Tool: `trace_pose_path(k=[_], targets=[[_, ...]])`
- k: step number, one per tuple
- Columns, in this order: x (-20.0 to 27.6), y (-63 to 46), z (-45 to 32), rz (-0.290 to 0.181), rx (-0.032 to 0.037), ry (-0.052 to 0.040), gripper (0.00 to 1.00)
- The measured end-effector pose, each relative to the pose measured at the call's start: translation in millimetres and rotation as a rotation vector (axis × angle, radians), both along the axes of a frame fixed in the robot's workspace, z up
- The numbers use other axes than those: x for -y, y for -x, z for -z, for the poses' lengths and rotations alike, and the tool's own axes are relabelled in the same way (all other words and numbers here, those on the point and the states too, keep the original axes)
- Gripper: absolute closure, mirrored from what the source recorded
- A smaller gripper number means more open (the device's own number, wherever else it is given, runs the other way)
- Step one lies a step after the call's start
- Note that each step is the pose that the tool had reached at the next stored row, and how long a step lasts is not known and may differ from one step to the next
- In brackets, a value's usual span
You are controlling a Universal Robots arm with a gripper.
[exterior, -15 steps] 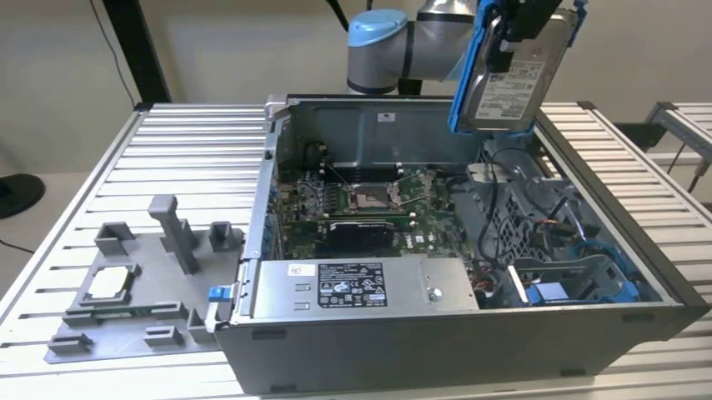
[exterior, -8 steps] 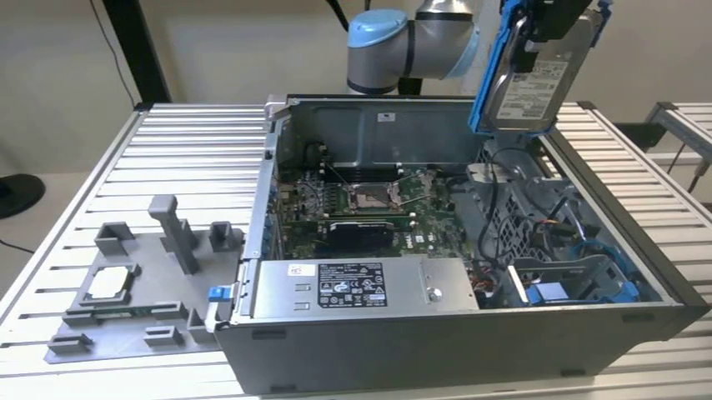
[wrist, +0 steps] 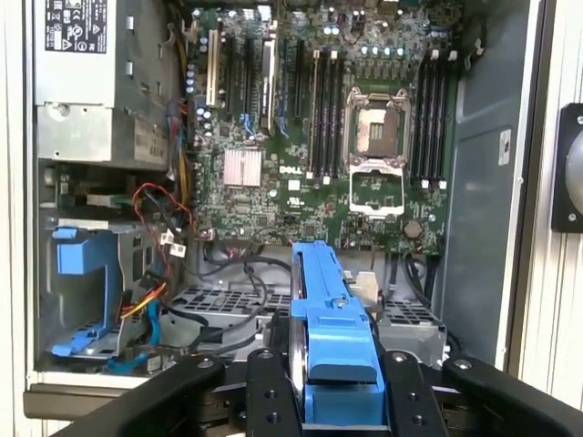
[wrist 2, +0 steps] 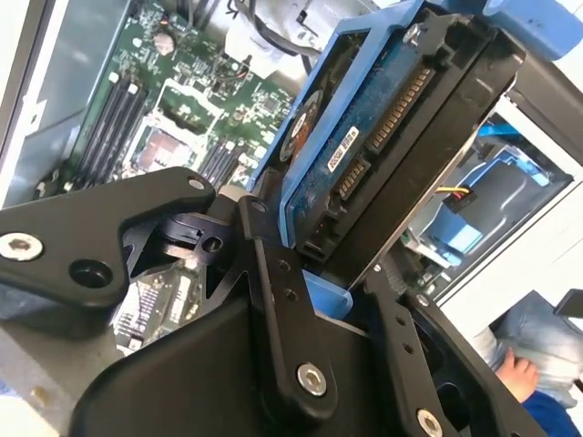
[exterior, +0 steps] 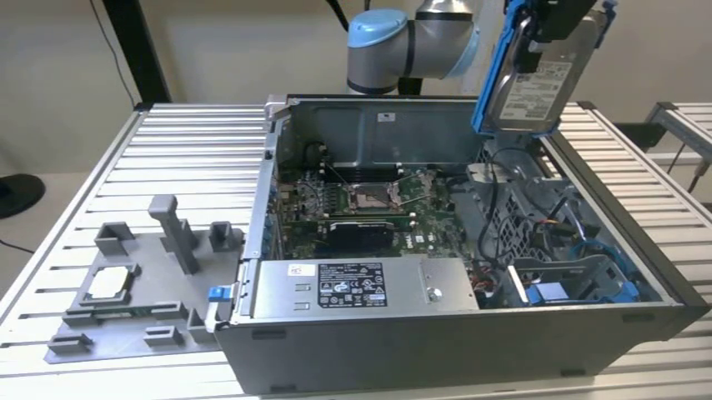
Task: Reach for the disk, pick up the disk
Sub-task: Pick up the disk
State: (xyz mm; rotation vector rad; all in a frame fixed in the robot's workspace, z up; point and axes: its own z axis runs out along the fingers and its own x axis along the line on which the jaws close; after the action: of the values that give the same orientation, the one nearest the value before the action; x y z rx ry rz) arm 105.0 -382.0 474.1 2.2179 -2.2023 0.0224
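Note:
The disk (exterior: 538, 82), a silver drive with a white label in a blue bracket, hangs tilted above the back right corner of the open computer case (exterior: 445, 333). My gripper (exterior: 553, 37) is shut on its upper end. In the second wrist view the disk (wrist 2: 383, 146) shows its blue circuit side and connector, clamped between the black fingers (wrist 2: 273, 273). In the first wrist view I see the disk's blue bracket (wrist: 328, 309) edge-on, with my gripper (wrist: 332, 364) around it and the motherboard beyond.
Inside the case lie the motherboard (exterior: 356, 200), a long grey box with a label (exterior: 356, 287) and a blue drive cage (exterior: 568, 287). A grey fixture (exterior: 133, 292) holding a small silver chip sits on the slatted table at the exterior view's left. A person's hand (wrist 2: 515, 369) is nearby.

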Motion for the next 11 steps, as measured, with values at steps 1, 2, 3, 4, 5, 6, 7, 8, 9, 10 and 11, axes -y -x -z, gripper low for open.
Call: trace_pose_path(k=[1, 2, 3, 4, 5, 6, 7, 8, 9, 10, 11], targets=[[0.1, 0.0, 0.0, 0.011, 0.0000, -0.0001, 1.00], [0.1, 0.0, 0.0, 0.022, 0.0000, -0.0001, 1.00], [0.2, 0.0, 0.0, 0.033, 0.0000, 0.0000, 1.00], [0.2, 0.0, 0.0, 0.042, 0.0000, -0.0001, 1.00], [0.5, 0.0, 0.0, 0.046, 0.0000, -0.0002, 1.00], [0.8, 0.0, 0.1, 0.049, 0.0000, -0.0002, 1.00], [1.2, 0.0, 0.0, 0.052, 0.0000, 0.0000, 1.00], [2.2, 0.0, 0.0, 0.055, 0.0000, 0.0000, 1.00], [3.5, 0.0, 0.0, 0.057, 0.0000, -0.0001, 1.00], [4.8, 0.0, 0.0, 0.059, 0.0000, 0.0000, 1.00], [6.3, 0.0, 0.0, 0.060, 0.0000, -0.0001, 1.00]])
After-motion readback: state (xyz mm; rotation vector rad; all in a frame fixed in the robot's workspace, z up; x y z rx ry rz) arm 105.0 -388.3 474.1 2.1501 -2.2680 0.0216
